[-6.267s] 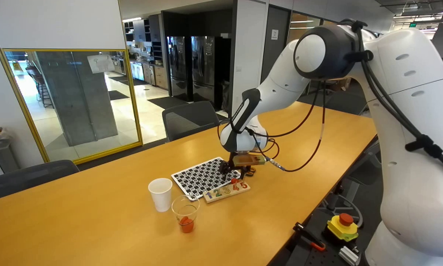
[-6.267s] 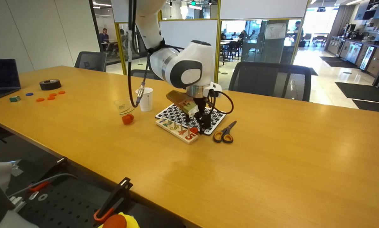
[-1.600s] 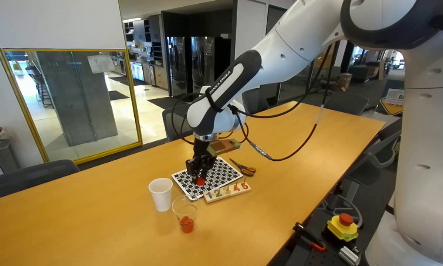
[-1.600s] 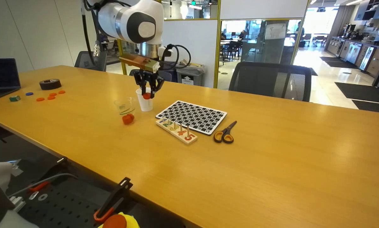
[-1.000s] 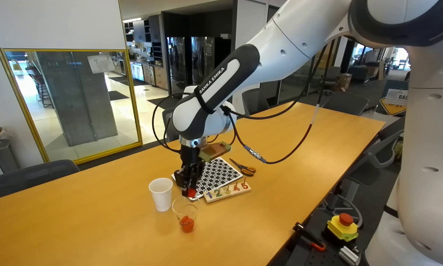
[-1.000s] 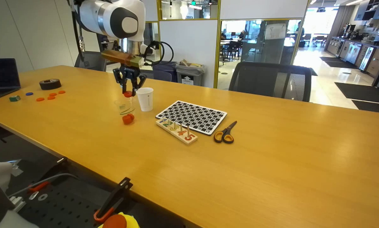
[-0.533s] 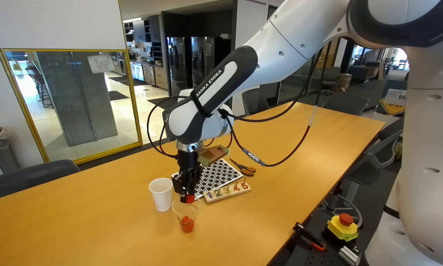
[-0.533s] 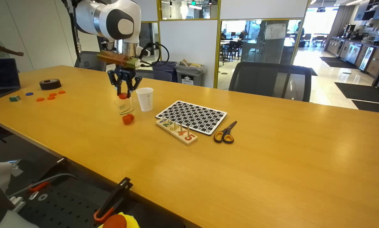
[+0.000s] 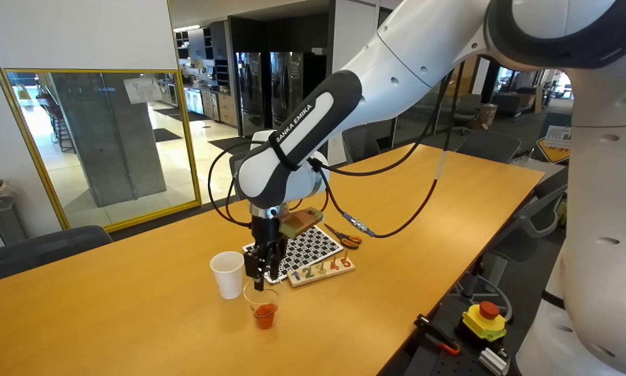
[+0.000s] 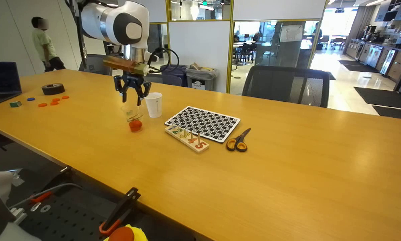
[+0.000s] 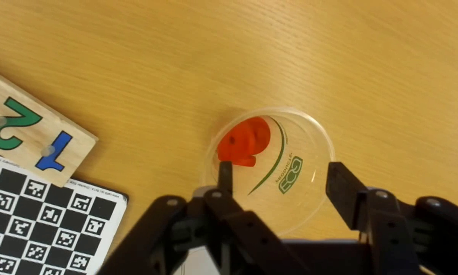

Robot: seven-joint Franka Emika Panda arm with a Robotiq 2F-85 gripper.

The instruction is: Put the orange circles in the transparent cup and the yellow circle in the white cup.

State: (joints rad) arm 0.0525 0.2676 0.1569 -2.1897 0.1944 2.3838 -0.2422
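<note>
My gripper (image 11: pixel 280 172) stands open above the transparent cup (image 11: pixel 330 143), with nothing between its fingertips. Several orange circles (image 11: pixel 240 141) lie in a heap against one side of the cup's bottom; they show through its wall in both exterior views. In an exterior view the fingers of the gripper (image 9: pixel 267 281) hang right at the cup's rim. The white cup (image 10: pixel 154 106) stands upright beside the transparent one, its inside hidden. I see no yellow circle in these frames; it is hidden or out of view.
A numbered peg board (image 9: pixel 321 270) lies against the black-and-white checkered sheet (image 10: pixel 204 122), with scissors (image 10: pixel 238 140) close by. Farther along the table are several orange discs (image 10: pixel 54 103), a blue disc (image 10: pixel 31 99), a green block (image 10: pixel 15 104), black tape (image 10: pixel 53 89) and a laptop (image 10: pixel 2 83).
Half a second ago the gripper was shut on an orange circle over the transparent cup. Its jaws have since opened and the circle has dropped into the cup. A person walks past behind.
</note>
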